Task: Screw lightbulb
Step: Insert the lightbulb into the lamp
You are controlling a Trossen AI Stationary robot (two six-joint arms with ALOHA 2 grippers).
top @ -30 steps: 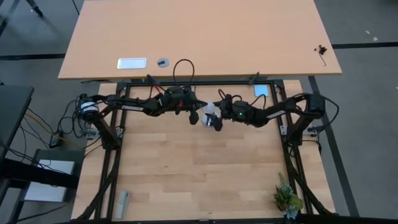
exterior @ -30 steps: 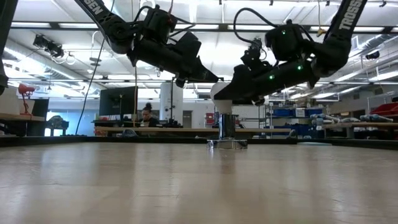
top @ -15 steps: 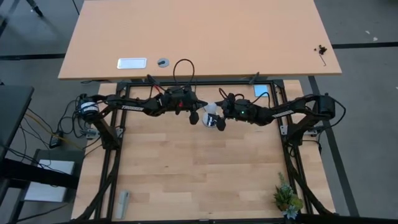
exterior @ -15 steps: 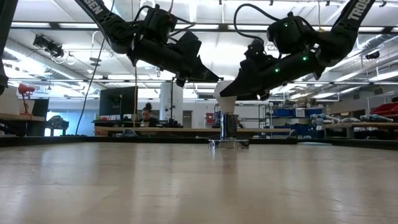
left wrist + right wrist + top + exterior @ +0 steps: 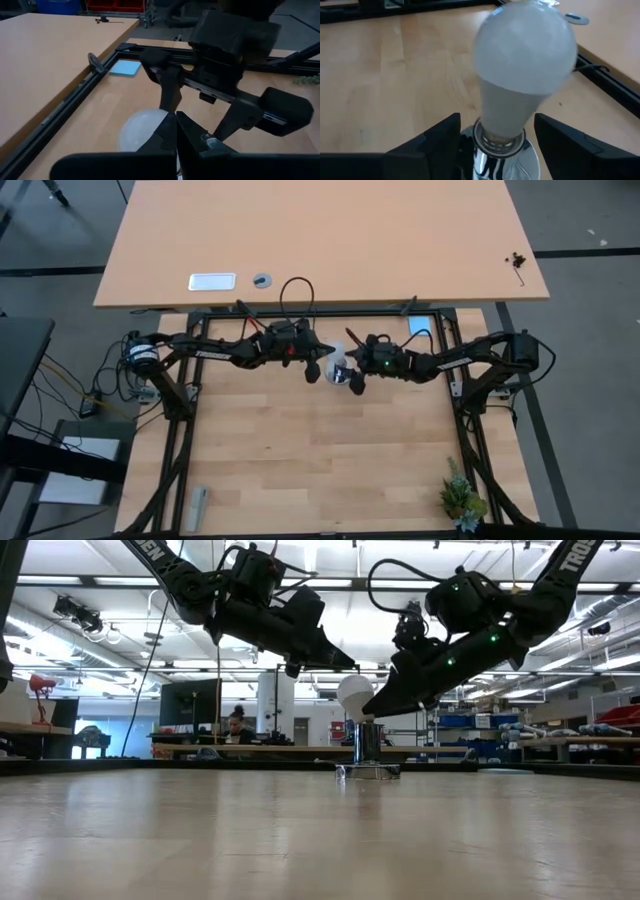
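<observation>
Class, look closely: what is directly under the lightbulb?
The lightbulb leans to one side with its threaded base in the shiny socket on the table. How deep the threads sit is hidden inside it.

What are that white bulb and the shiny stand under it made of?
The lightbulb looks like frosted white glass or plastic: matte, milky, no sharp glare, so I can't tell which. Its socket base seems polished metal, since it mirrors its surroundings like chrome. The table looks like light wood with visible grain.
</observation>
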